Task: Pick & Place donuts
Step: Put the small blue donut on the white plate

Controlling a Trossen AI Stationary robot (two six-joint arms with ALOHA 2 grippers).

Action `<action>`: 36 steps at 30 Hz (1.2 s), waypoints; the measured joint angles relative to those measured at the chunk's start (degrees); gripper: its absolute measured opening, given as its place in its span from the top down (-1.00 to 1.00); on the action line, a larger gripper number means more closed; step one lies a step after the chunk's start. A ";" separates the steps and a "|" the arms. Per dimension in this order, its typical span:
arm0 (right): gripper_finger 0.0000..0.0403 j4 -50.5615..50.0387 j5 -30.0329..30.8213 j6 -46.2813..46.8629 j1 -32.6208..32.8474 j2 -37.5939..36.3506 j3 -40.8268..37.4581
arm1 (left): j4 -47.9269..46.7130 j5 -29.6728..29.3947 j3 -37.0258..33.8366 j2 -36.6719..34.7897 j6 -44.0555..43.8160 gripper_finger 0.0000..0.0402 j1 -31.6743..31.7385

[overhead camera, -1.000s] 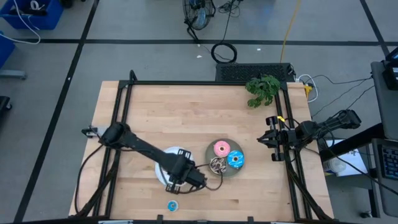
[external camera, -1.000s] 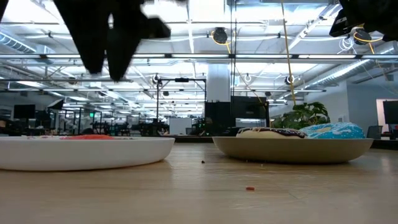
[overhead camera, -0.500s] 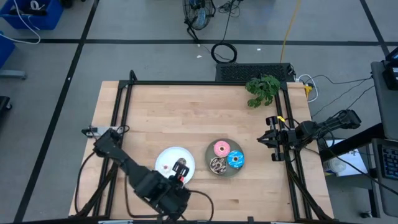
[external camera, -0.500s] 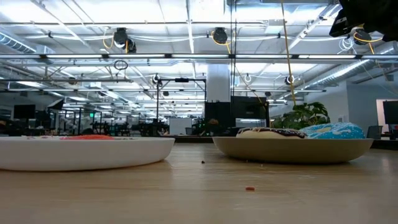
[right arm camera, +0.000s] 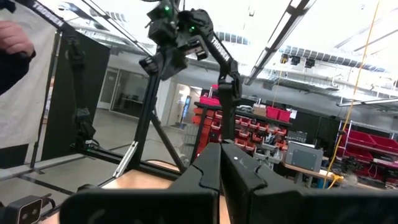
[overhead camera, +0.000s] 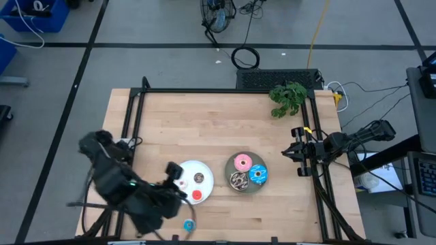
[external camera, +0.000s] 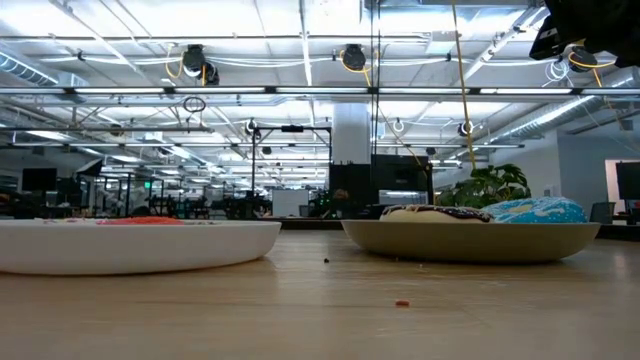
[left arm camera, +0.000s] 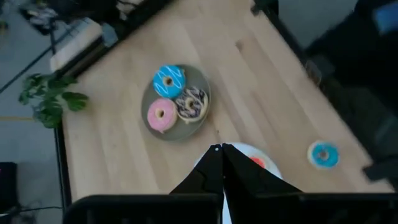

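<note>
Here mini blue donut point(overhead camera: 189, 224) lies near table edge point(overhead camera: 225, 239).

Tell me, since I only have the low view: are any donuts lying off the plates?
Observer: Yes. One blue mini donut lies on the bare table near the front edge, apart from the white plate.
Operator: What is on that plate? I only see a red sliver.
Observer: A red mini donut, a brown mini donut and a whitish-pink mini donut.
Operator: Where is the left gripper?
Observer: The left gripper is raised by the white plate's left rim, shut and holding nothing. The right gripper waits at the table's right edge.
</note>
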 joint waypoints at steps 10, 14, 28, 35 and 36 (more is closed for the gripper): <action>1.00 -0.14 0.00 -0.02 0.00 0.00 0.00 | 22.69 -9.59 -37.21 -24.00 -3.30 0.96 -5.34; 1.00 0.06 0.00 -0.06 0.00 0.01 0.02 | 45.49 -6.00 -58.97 -37.53 -2.68 0.98 -2.63; 1.00 -0.66 0.00 0.00 0.00 -0.01 0.01 | 96.83 -5.79 -97.97 -47.14 0.83 0.93 -1.73; 1.00 -0.68 0.00 -1.29 -0.02 -0.01 0.01 | 101.48 -7.67 -104.15 -47.09 -2.78 0.98 -1.14; 1.00 -0.75 0.00 -1.56 0.00 -0.01 0.00 | 102.55 -7.68 -105.06 -47.09 -2.97 0.98 -1.38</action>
